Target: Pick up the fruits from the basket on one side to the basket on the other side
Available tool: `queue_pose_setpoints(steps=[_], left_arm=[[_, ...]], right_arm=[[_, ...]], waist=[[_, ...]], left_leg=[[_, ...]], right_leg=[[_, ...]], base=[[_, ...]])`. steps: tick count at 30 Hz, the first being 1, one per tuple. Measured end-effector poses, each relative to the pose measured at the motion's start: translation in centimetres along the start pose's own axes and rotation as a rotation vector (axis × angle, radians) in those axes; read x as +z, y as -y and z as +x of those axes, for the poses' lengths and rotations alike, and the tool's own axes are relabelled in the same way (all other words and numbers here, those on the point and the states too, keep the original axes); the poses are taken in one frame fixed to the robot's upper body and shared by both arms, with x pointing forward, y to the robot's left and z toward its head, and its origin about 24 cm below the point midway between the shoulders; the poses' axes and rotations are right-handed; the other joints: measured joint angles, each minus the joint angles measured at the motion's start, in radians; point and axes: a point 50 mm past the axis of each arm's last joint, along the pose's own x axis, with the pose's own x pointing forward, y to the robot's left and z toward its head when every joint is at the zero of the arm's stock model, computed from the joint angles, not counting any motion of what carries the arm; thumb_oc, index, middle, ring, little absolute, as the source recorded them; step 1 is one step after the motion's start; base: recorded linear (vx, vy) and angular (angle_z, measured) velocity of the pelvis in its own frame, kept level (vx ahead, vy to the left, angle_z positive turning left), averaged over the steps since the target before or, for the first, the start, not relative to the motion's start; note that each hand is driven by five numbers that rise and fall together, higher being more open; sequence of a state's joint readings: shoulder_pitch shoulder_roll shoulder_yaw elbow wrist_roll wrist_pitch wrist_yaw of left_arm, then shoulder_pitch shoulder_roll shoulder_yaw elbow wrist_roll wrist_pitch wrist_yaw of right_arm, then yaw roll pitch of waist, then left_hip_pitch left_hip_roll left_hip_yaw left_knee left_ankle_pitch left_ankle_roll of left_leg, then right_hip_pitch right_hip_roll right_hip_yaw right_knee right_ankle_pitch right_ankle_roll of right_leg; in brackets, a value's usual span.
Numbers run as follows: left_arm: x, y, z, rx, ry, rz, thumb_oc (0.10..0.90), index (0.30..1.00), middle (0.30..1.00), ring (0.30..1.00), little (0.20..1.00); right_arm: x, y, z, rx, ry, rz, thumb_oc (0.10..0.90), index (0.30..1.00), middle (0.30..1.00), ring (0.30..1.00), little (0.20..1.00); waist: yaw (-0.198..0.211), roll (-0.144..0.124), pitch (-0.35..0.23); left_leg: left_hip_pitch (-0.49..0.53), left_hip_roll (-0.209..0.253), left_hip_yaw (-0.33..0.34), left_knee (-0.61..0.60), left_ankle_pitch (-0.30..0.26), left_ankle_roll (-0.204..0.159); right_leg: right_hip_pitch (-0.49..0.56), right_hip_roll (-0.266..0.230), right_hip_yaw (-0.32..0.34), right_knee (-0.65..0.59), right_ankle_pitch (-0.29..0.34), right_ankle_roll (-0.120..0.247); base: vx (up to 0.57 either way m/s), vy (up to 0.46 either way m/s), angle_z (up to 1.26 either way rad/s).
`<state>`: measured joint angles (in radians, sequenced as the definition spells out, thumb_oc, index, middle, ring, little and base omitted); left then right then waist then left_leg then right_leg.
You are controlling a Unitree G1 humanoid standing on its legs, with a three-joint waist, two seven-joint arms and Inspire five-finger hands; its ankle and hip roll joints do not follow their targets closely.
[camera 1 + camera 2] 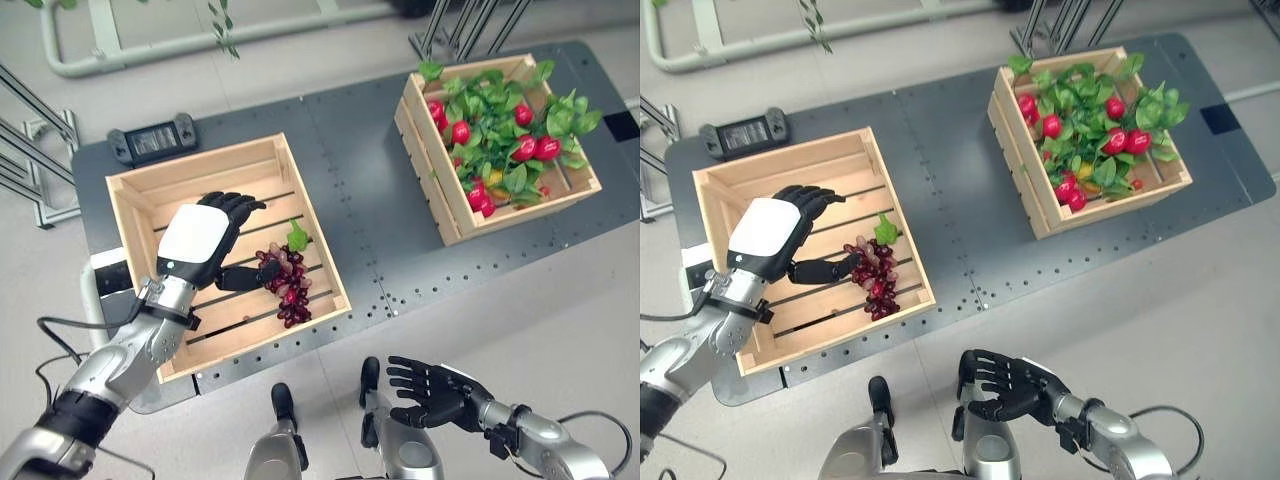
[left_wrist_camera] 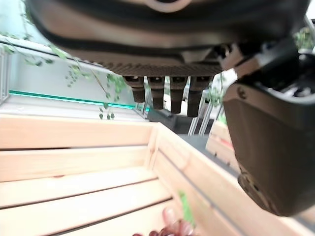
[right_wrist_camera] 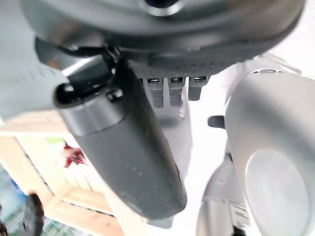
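dark table on a pale floor

a dark grey table (image 1: 360,190) with rows of small holes stands on a pale grey floor (image 1: 560,300). a black handheld controller (image 1: 152,141) lies on the tabletop. pale metal tube framing (image 1: 200,40) runs along the floor past the table's far edge, with thin green leafy stems (image 1: 222,25) hanging over it. light is even and soft.

A lab or workshop: perforated metal worktable (image 1: 380,210), metal frame rails (image 1: 30,160), bare grey floor (image 1: 560,340).
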<state>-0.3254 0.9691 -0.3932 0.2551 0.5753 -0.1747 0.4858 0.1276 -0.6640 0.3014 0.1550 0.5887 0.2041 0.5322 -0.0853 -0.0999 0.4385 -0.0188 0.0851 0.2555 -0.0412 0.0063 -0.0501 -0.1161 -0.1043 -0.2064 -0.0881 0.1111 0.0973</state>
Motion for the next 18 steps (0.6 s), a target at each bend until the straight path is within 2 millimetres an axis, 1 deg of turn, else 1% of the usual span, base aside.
queue_pose_setpoints(steps=[1, 3, 5, 8, 10, 15, 18], left_arm=[[-0.2, -0.1, 0.2, 0.001, -0.004, 0.009, 0.8, 0.9, 0.9, 0.9, 0.9], [-0.7, -0.8, 1.7, 0.016, 0.001, 0.072, 0.8, 0.9, 0.9, 0.9, 0.9], [-1.0, -0.9, 2.3, 0.017, -0.004, 0.107, 0.8, 0.9, 0.9, 0.9, 0.9], [-0.9, -0.6, 2.9, -0.006, 0.004, 0.141, 0.8, 0.9, 0.9, 0.9, 0.9], [-0.9, -0.7, 3.2, -0.011, 0.013, 0.171, 0.8, 0.9, 0.9, 0.9, 0.9], [-0.9, -0.6, 3.3, -0.029, 0.032, 0.244, 0.8, 0.9, 0.9, 0.9, 0.9], [-1.1, -1.1, 3.6, -0.077, 0.07, 0.334, 0.8, 0.9, 0.9, 0.9, 0.9]], right_arm=[[0.4, 0.1, 0.1, 0.001, 0.006, -0.009, 0.8, 0.9, 0.9, 0.9, 0.9], [2.2, 0.4, 0.8, 0.017, 0.027, -0.061, 0.8, 0.9, 0.9, 0.9, 0.9], [3.0, 0.5, 1.1, 0.021, 0.04, -0.079, 0.8, 0.9, 0.9, 0.9, 0.9], [3.6, 0.9, 1.5, 0.014, 0.042, -0.089, 0.8, 0.9, 0.9, 0.9, 0.9], [3.8, 1.1, 1.5, 0.01, 0.041, -0.092, 0.8, 0.9, 0.9, 0.9, 0.9], [3.3, 0.7, 1.8, 0.027, 0.006, -0.091, 0.8, 0.9, 0.9, 0.9, 0.9], [3.5, 0.8, 1.8, 0.024, 0.007, -0.094, 0.8, 0.9, 0.9, 0.9, 0.9]], waist=[[-0.003, 0.0, 0.009], [-0.007, -0.001, 0.037], [-0.009, -0.001, 0.057], [-0.008, -0.002, 0.062], [-0.009, -0.002, 0.071], [-0.008, -0.002, 0.073], [-0.006, -0.002, 0.074]], left_leg=[[-0.002, 0.0, 0.0, 0.002, -0.001, 0.0], [-0.045, 0.003, 0.0, 0.04, -0.011, -0.003], [-0.063, 0.007, -0.001, 0.062, -0.018, -0.005], [-0.092, 0.011, -0.001, 0.091, -0.025, -0.007], [-0.105, 0.013, -0.001, 0.104, -0.033, -0.004], [-0.107, 0.014, -0.001, 0.106, -0.032, -0.004], [-0.136, 0.015, -0.003, 0.121, -0.032, -0.004]], right_leg=[[-0.002, 0.0, 0.0, 0.0, 0.0, 0.0], [-0.03, -0.001, 0.001, 0.005, 0.004, -0.005], [-0.038, 0.001, 0.0, 0.006, 0.006, -0.008], [-0.061, 0.0, 0.002, 0.022, 0.006, -0.012], [-0.068, 0.001, 0.002, 0.025, 0.006, -0.013], [-0.076, 0.0, 0.003, 0.038, 0.004, -0.015], [-0.103, -0.001, 0.003, 0.048, 0.004, -0.015]], base=[[-0.09, 0.0, 0.01], [-0.06, 0.009, 0.0], [-0.06, 0.017, 0.01], [-0.06, 0.028, 0.0], [-0.01, 0.018, 0.01], [-0.03, 0.032, 0.0], [0.0, 0.0, 0.0]])
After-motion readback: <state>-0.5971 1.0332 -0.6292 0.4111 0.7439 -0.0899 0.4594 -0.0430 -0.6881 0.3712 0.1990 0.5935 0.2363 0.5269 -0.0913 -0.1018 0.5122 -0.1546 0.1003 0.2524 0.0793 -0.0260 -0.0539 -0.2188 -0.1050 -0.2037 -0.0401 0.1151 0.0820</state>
